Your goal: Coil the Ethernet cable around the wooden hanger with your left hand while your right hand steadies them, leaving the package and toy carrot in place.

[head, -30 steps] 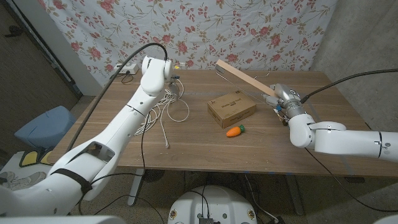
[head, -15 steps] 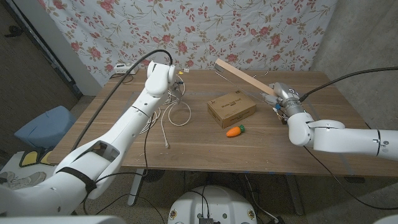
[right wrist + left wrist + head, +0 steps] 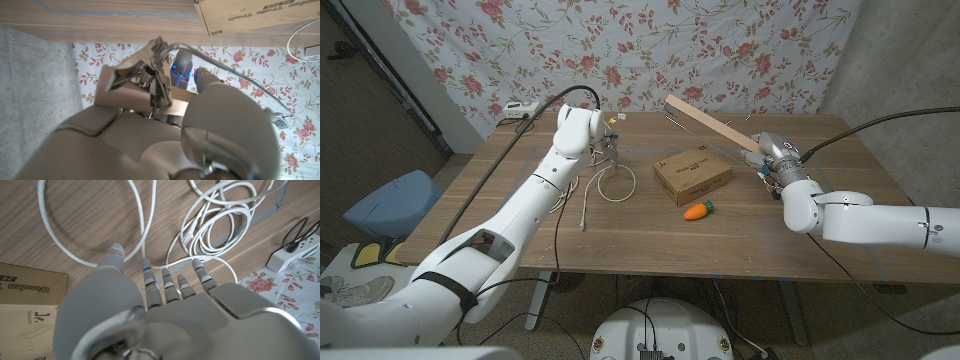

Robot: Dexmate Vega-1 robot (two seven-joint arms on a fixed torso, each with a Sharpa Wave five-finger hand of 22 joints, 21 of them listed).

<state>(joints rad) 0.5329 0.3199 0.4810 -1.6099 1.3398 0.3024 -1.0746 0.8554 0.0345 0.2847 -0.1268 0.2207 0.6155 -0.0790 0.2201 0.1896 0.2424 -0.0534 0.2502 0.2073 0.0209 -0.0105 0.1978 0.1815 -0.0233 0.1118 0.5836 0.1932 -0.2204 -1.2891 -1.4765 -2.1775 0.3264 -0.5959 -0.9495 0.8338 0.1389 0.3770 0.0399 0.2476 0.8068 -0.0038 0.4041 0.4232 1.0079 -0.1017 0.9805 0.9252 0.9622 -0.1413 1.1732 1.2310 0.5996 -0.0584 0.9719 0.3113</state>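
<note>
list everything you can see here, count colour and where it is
Ethernet cable: one, white, loose loops on the table's left part
wooden hanger: one, pale wood, raised over the table's right part
package: one, brown cardboard, table middle
toy carrot: one, orange, in front of the package
power strip: one, white, far left edge
table: one, brown wood
left hand: one, grey, fingers over the cable
right hand: one, grey, holds the hanger

Take the package [image 3: 692, 172] on the counter [image 3: 650, 235] as your landmark. Your toy carrot [image 3: 698, 210] lies just in front of it. The Ethernet cable [image 3: 605, 180] sprawls to its left, with your left robot hand [image 3: 602, 148] over it. The wooden hanger [image 3: 712, 125] slants behind and to its right, held in your right robot hand [image 3: 770, 160].
</note>
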